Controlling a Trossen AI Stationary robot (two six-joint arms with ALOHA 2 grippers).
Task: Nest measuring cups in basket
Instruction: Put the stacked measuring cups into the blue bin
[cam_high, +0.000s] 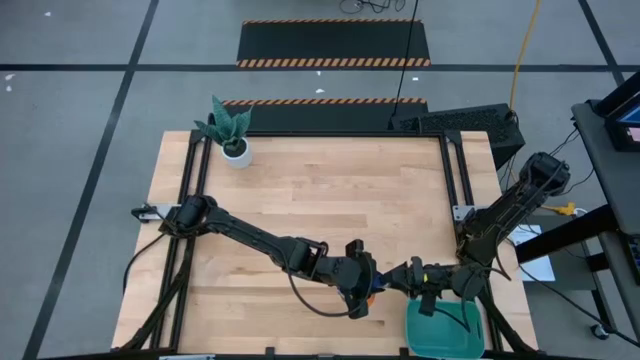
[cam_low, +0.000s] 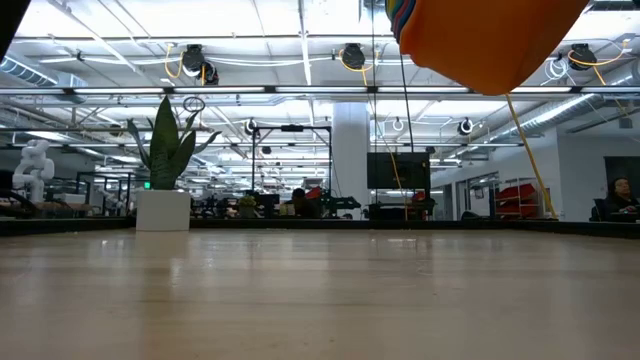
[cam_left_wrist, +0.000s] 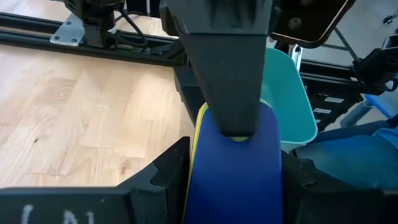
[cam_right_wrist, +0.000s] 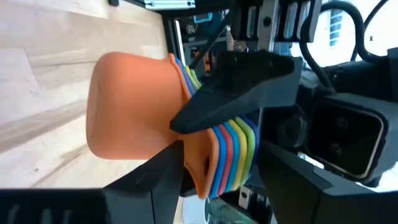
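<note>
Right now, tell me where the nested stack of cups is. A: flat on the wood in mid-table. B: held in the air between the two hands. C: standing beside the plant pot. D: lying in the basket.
B: the cups hang between both hands, left hand and right hand, beside the basket.

Both arms are showing matte black jointed links with black cables looping alongside; each gripper's fingers (cam_right_wrist: 217, 112) are showing dark, wedge-shaped plastic.
</note>
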